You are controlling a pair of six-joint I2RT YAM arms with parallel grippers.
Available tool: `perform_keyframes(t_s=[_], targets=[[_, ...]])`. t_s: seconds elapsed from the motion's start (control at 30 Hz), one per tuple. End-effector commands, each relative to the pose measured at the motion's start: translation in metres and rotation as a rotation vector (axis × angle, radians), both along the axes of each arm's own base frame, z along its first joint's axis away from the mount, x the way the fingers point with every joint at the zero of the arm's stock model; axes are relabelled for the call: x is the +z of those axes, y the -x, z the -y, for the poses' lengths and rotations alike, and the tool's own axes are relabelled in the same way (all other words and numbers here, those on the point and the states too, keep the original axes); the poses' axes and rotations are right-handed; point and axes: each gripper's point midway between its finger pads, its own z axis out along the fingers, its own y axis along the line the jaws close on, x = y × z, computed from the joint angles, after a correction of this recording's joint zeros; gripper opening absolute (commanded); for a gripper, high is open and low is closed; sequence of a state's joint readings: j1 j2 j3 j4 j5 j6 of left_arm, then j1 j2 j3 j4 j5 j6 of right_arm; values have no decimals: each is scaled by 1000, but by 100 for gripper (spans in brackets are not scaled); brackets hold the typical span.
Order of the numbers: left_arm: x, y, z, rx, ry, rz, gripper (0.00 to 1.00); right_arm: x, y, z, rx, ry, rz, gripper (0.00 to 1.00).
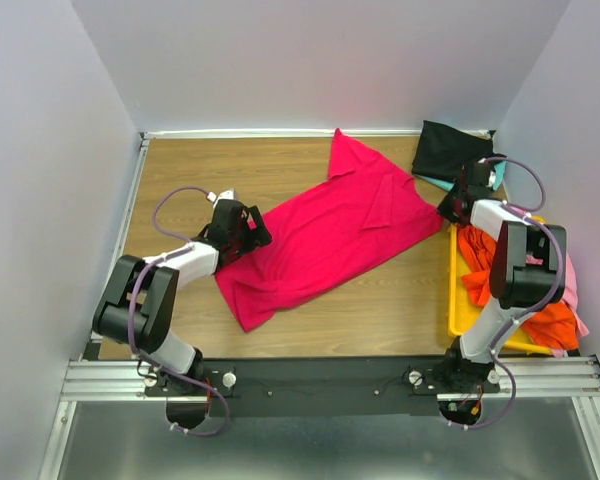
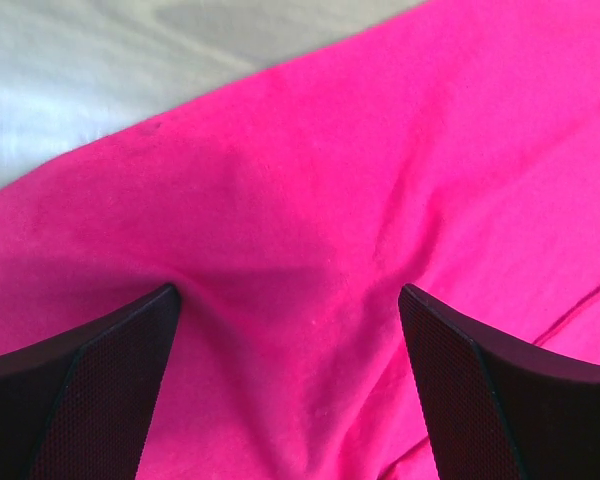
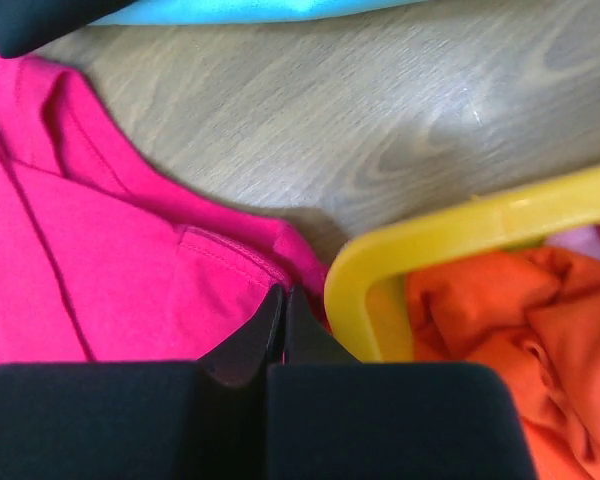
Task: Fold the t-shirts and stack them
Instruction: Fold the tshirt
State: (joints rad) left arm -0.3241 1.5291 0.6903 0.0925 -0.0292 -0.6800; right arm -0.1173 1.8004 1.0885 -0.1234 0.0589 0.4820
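Rumpled crimson t-shirt spread diagonally; black shirt atop teal shirt; orange shirt crumpled

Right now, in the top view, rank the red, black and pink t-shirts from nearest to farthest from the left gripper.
1. Red t-shirt: mid-table, right under the left gripper.
2. Black t-shirt: far right corner.
3. Pink t-shirt: right side of the yellow bin.

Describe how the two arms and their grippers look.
The left arm and right arm have white links and black joint housings, each with a looping purple cable. The left gripper and right gripper are black, with finely textured wedge-shaped fingers.
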Motion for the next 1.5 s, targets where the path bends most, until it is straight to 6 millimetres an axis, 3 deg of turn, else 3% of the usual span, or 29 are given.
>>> perform_keyframes(t_s=[0.0,0.2,0.3,0.37,0.4,0.43,0.53,0.6,0.67,0.73,0.8,0.93,1.03,1.07,1.23,1.47], targets=[[-11,-5,-4,-32,-8,-50,98,12,11,7,-27,26,14,0],[9,-31,-10,-42,-49,10,98,16,18,8,-29,36,19,1],[25,-53,-16,-15,-104,51,98,14,24,13,-52,60,10,1],[28,-62,-24,7,-135,64,98,16,26,16,-61,72,10,13],[33,-70,-25,15,-138,77,98,18,27,17,-65,77,12,31],[35,-73,-27,20,-142,84,98,20,27,17,-64,76,17,40],[53,-85,-29,31,-158,131,98,35,27,8,-40,85,53,56],[63,-87,-29,17,-164,158,98,43,28,-3,-10,88,75,60],[81,-86,-29,12,-162,207,98,55,26,-28,66,58,117,62],[82,-76,-33,5,-175,217,98,57,25,-54,158,-7,154,61],[100,-66,-36,10,-166,266,98,57,25,-75,230,-68,177,59],[122,-31,-49,50,-164,357,98,35,32,-134,396,-131,118,51],[126,-15,-61,116,-186,392,98,15,37,-154,450,-156,66,48],[139,-10,-65,147,-183,432,98,12,38,-160,461,-160,62,46],[160,-1,-60,148,-166,500,98,4,35,-158,443,-137,46,42],[146,-5,-56,124,-187,455,98,1,37,-148,406,-92,39,40]])
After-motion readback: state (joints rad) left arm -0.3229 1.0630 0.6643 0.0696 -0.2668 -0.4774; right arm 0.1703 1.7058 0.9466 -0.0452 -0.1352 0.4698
